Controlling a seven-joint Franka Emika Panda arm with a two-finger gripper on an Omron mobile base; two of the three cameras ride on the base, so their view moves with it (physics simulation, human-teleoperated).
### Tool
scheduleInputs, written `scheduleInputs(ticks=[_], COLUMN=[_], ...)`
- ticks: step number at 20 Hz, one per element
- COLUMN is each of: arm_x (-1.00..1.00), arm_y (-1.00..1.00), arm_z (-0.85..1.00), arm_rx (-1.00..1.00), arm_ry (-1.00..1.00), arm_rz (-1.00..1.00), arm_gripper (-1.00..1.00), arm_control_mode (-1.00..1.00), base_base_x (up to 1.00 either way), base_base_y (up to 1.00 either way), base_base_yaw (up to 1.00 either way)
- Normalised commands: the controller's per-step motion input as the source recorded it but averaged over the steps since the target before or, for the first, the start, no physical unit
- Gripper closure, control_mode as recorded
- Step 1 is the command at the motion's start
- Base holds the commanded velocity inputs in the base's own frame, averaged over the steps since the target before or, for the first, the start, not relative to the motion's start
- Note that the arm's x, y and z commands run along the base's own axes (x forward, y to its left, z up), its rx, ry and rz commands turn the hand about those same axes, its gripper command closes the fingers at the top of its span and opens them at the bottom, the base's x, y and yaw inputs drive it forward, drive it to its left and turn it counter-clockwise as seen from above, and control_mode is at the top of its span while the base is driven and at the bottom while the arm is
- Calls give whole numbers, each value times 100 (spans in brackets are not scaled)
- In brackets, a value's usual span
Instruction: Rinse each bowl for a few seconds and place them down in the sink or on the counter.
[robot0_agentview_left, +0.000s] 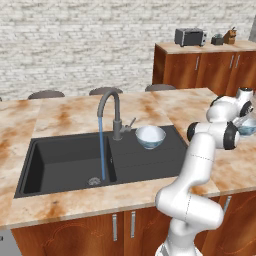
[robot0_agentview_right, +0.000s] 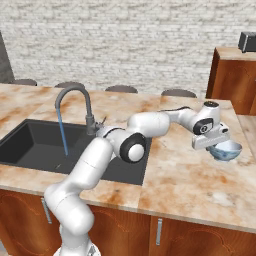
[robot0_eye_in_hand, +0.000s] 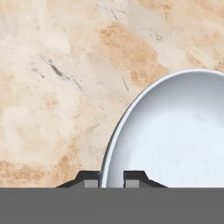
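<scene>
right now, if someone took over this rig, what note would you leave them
Tool: shut on the rim of the bowl on the counter, one finger inside, one outside; the bowl sits on the counter, right of the sink.
Other bowl: upright on the sink's drainboard, beside the faucet.
Water is running into the basin.
Done: grip on the counter bowl.
Left: carry it under the stream, rinse, set it down. I can't tell whether the drainboard bowl has been rinsed.
</scene>
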Motion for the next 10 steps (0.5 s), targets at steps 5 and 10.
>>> scheduleInputs(ticks=[5,10], arm_x=[-37,-31], arm_y=[15,18], arm_z=[47,59], arm_rx=[-6,-4], arm_ry=[-9,-3], arm_rz=[3,7], arm_gripper=[100,100], arm_control_mode=[-100,-100], base_base_x=[0,0], base_base_y=[0,0], base_base_yaw=[0,0])
